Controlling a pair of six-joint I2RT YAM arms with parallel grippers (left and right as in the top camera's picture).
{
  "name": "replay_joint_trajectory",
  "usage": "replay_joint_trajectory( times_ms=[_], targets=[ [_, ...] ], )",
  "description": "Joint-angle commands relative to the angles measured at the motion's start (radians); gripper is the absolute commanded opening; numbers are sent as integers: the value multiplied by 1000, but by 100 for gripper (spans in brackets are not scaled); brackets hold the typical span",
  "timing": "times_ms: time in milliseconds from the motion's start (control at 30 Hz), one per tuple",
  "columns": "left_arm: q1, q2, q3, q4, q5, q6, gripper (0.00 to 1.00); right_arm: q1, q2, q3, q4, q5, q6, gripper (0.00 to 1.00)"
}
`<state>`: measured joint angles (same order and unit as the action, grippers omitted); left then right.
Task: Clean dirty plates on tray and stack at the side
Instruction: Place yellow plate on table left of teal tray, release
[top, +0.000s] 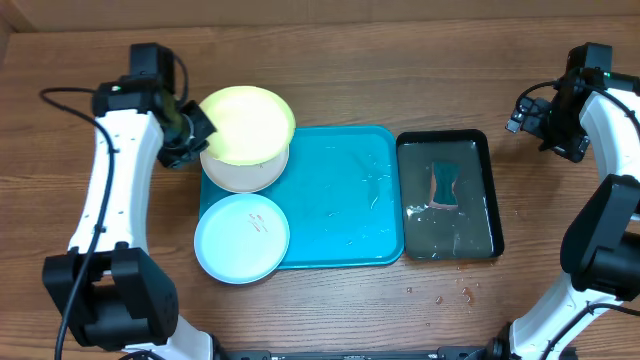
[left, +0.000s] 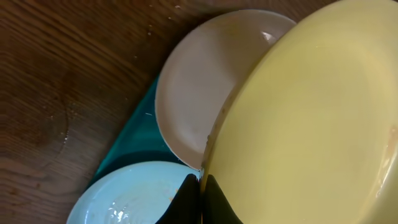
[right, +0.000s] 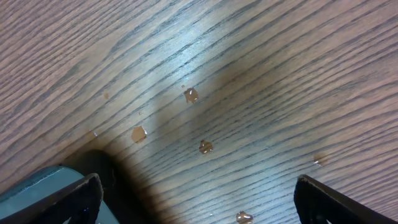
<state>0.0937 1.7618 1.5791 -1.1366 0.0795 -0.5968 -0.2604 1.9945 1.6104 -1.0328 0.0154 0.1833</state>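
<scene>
**Left claw holds the yellow-green plate at the tray's corner**

Overhead view: a turquoise tray (top: 340, 200) lies in the middle of a wooden table (top: 400, 60). At the tray's ten o'clock corner, the left claw (top: 198, 125) grips the nine o'clock rim of the yellow-green plate (top: 248, 122). That plate overlaps the top of the white plate (top: 245, 172). The light blue plate (top: 242, 238) has small reddish smears and sits at the tray's seven o'clock corner, hanging over the rim. Just beside the tray at three o'clock is a wet black tray (top: 470, 235) with a sponge (top: 441, 185) in it. The right claw (top: 527, 112) hovers over bare table at two o'clock, well apart from the plates.

Left wrist view: the dark fingers (left: 217, 208) at six o'clock are pinched narrow on the yellow-green plate's rim. The white plate shows at eleven o'clock and the light blue plate at seven.

Right wrist view: the right claw's jaws stand wide apart, holding nothing, above wood dotted with droplets (right: 191, 95).
</scene>
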Motion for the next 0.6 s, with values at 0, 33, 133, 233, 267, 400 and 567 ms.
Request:
replay_joint_trajectory(
  times_ms=[0, 33, 133, 233, 267, 400, 567],
  targets=[
    [78, -25, 6, 4, 16, -6, 4, -2, -23, 13, 4, 6, 3, 100],
    [102, -25, 6, 4, 16, -6, 4, -2, -23, 13, 4, 6, 3, 100],
    [187, -25, 6, 0, 14, -5, 4, -2, -23, 13, 4, 6, 3, 100],
    [269, -25, 6, 0, 13, -1, 4, -2, -23, 13, 4, 6, 3, 100],
    [299, -25, 6, 0, 7, -1, 4, -2, -23, 13, 4, 6, 3, 100],
    [401, -25, 6, -2, -45, 24, 4, -2, -23, 13, 4, 6, 3, 100],
    [490, -24, 3, -17, -201, 25, 4, -2, -23, 13, 4, 6, 3, 100]
  ],
)
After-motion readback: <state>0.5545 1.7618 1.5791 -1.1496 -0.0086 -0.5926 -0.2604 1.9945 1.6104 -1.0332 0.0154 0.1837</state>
